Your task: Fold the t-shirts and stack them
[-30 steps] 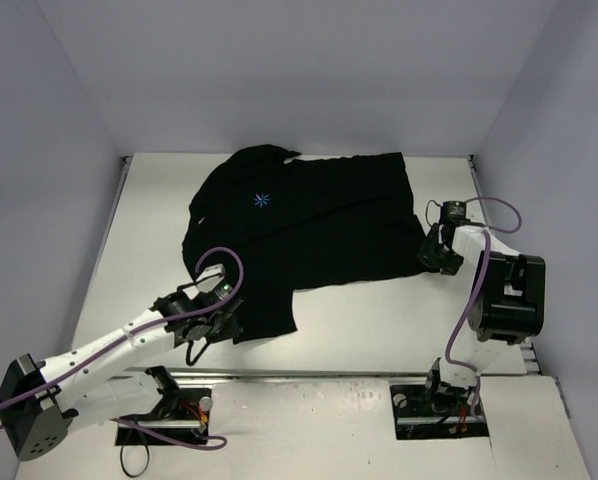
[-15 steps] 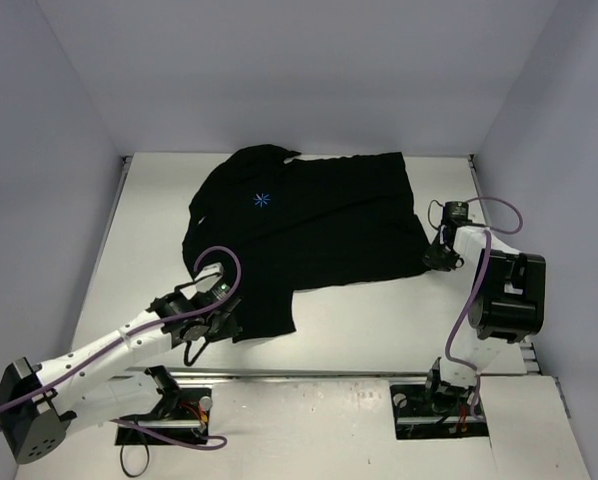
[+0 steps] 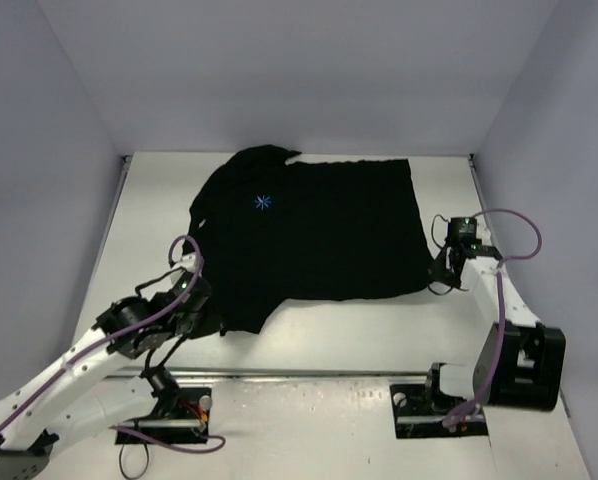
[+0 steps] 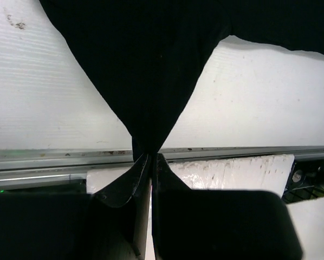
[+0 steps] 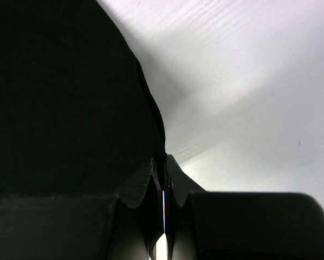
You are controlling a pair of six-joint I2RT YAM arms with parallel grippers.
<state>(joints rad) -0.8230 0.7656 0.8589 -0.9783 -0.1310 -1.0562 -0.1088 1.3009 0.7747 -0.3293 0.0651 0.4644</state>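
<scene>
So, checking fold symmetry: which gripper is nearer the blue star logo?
Left. The left gripper pinches the t-shirt's near-left corner, on the logo's side; the right gripper holds the opposite near corner.

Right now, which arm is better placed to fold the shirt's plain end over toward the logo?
Right, likely: the right tool pinches the t-shirt edge farthest from the logo; the left tool grips the logo end.

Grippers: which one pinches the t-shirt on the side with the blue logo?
The left gripper, shut on the near corner of the t-shirt, on the same side as the blue logo. The right gripper pinches the opposite edge, far from it.
</scene>
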